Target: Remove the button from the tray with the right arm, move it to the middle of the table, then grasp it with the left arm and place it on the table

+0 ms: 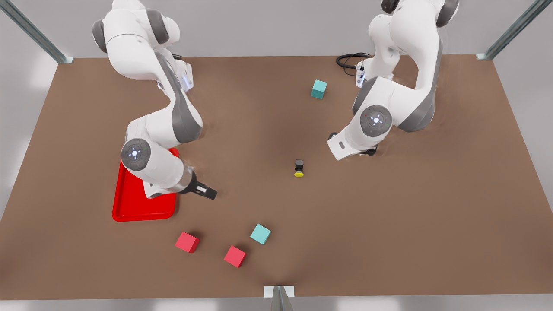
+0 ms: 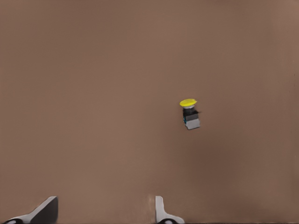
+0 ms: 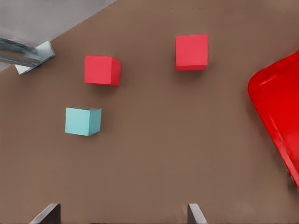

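The button (image 1: 299, 168) lies on its side on the brown table (image 1: 389, 224), near the middle, with its yellow cap toward the front edge. In the left wrist view the button (image 2: 190, 114) rests apart from my left gripper (image 2: 105, 214), whose fingers are spread open and empty. That gripper (image 1: 351, 146) hangs at the front view's right, just beyond the button. My right gripper (image 1: 206, 191) hovers open and empty beside the red tray (image 1: 129, 207), at the front view's left. The tray (image 3: 280, 107) looks bare where it shows; the arm hides part of it.
Two red cubes (image 1: 187, 242) (image 1: 235, 256) and a teal cube (image 1: 260, 233) sit near the front edge, ahead of the right gripper (image 3: 121, 215). Another teal cube (image 1: 319, 89) and a black cable (image 1: 350, 60) are at the back.
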Controlling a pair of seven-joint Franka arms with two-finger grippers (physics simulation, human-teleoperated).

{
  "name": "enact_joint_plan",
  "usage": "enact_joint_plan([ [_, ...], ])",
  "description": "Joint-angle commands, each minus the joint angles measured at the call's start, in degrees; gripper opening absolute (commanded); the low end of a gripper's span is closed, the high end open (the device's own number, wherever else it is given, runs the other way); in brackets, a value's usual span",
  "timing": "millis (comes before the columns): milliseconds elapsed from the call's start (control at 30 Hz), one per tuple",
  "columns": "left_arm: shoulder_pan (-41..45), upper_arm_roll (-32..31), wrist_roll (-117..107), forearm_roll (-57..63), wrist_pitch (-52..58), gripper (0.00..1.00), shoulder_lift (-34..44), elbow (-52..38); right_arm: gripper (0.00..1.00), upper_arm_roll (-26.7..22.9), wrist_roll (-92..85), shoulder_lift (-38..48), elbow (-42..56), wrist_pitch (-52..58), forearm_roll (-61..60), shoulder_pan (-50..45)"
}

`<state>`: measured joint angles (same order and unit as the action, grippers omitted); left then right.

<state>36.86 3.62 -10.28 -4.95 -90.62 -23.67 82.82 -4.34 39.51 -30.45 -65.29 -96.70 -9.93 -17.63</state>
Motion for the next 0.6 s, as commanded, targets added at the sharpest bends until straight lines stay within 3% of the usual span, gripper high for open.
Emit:
enact_joint_plan([
  [0,8.13,-0.72,-58.27,-5.86,-23.27,1.00,-8.23,-0.12,1.00,-0.23,-51.61,0.48,2.71,24.28,11.07,8.74],
  [33,12.18,-0.45,-59.76,-5.25,-26.27,1.00,-12.01,0.49,1.00,-0.23,-62.01,0.47,4.82,24.19,11.60,15.34],
  [67,13.86,0.07,-61.79,-4.99,-31.88,1.00,-13.86,3.21,1.00,0.38,-61.66,1.35,3.34,20.86,10.72,19.04],
  [100,14.12,0.25,-61.70,-4.37,-45.76,1.00,-13.77,11.38,1.00,0.38,-58.33,11.00,-10.97,11.90,9.40,19.48],
  [167,14.03,1.39,-60.74,5.72,-60.35,1.00,-12.63,20.61,1.00,0.47,-55.32,18.57,-12.58,16.01,9.49,19.74],
  [200,13.86,2.18,-58.28,12.41,-62.31,1.00,-12.01,22.20,1.00,0.56,-57.62,19.02,-12.58,16.72,10.71,20.18],
  [300,13.24,2.54,-52.65,13.29,-62.31,1.00,-9.91,24.49,1.00,0.47,-58.67,18.49,-5.20,16.46,16.61,20.36],
  [333,13.24,2.54,-53.17,13.38,-61.78,1.00,-9.47,24.75,1.00,0.65,-57.88,13.94,-6.16,7.32,15.03,18.35],
  [367,13.77,2.27,-53.70,13.29,-60.73,1.00,-9.03,24.67,1.00,0.56,-58.41,8.56,-5.64,6.43,14.59,17.37],
  [567,13.68,1.39,-52.03,13.29,-66.70,1.00,-7.97,30.90,1.00,0.47,-58.58,8.65,-5.99,7.58,12.04,18.25],
])
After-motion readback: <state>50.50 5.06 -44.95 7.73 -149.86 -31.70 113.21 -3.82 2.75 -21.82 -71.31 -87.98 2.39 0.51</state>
